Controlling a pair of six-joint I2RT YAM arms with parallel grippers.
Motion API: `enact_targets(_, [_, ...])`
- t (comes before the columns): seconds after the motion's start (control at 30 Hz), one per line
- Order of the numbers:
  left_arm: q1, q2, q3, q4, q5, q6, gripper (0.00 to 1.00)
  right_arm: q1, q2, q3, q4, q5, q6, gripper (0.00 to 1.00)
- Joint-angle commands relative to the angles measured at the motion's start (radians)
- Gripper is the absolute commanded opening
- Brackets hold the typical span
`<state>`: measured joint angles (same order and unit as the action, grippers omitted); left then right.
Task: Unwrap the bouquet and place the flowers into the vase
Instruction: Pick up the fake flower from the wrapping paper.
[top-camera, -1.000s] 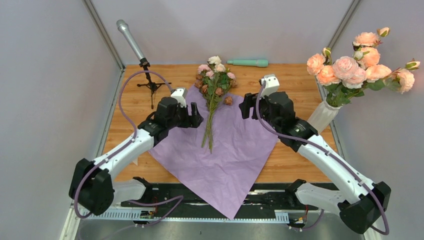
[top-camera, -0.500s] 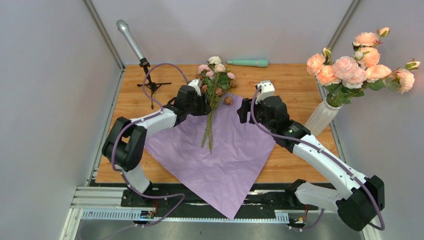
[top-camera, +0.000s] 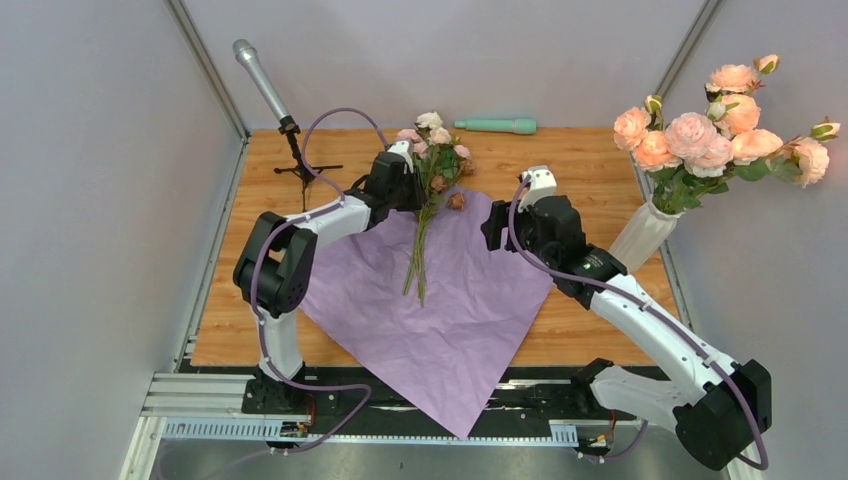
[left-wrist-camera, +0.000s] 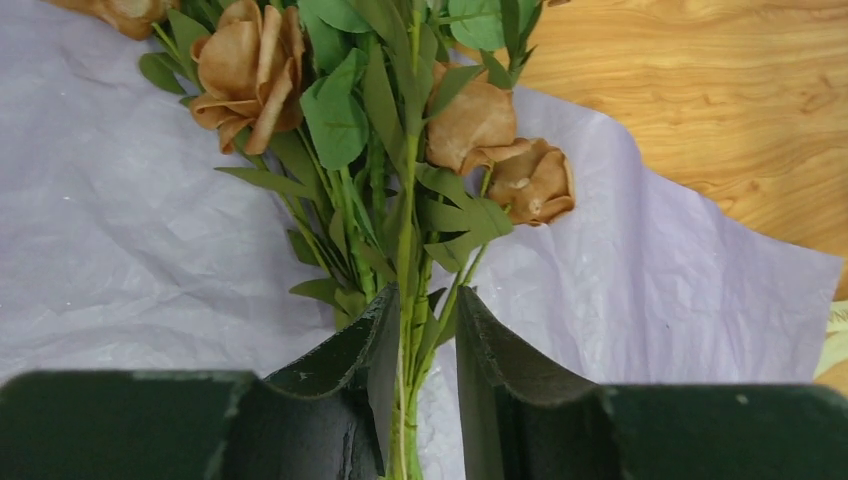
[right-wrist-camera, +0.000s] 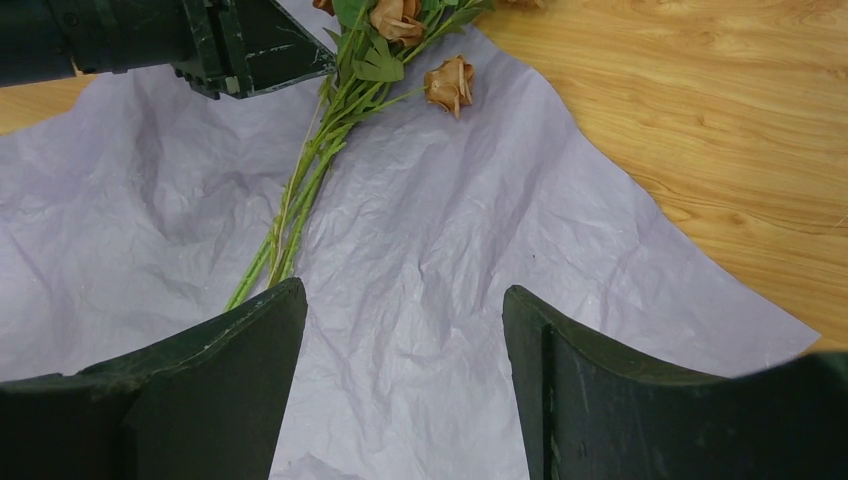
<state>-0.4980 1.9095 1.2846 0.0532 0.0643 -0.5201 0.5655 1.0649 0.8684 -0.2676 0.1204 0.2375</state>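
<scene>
The bouquet lies unwrapped: its lilac paper is spread flat on the table with the flowers lying on it, heads toward the far edge. My left gripper straddles the green stems just below the blooms. In the left wrist view its jaws stand narrowly apart around the stems, with a slim gap on the right side. My right gripper hovers open over the paper, to the right of the stems. The white ribbed vase stands at the right edge.
Large peach-orange roses fill the vase. A mint-green cylinder lies at the far edge. A microphone on a small tripod stands at the far left. One brown rose rests on the paper's top corner.
My left arm has reached forward and to the right onto the stems, and its jaws have narrowed around them. The right gripper has shifted only slightly.
</scene>
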Motion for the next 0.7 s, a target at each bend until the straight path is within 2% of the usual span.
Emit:
enact_targets(0.0, [-0.004,0.03,0.06,-0.035,-0.06,0.029,0.34,-0.009,-0.034,0.0,0.012,-0.02,-0.004,0.73])
enact_targets(0.67, [-0.004,0.1,0.104,-0.049,-0.06,0.024,0.23,-0.018,-0.029,-0.008,-0.001,-0.031,0.004,0.73])
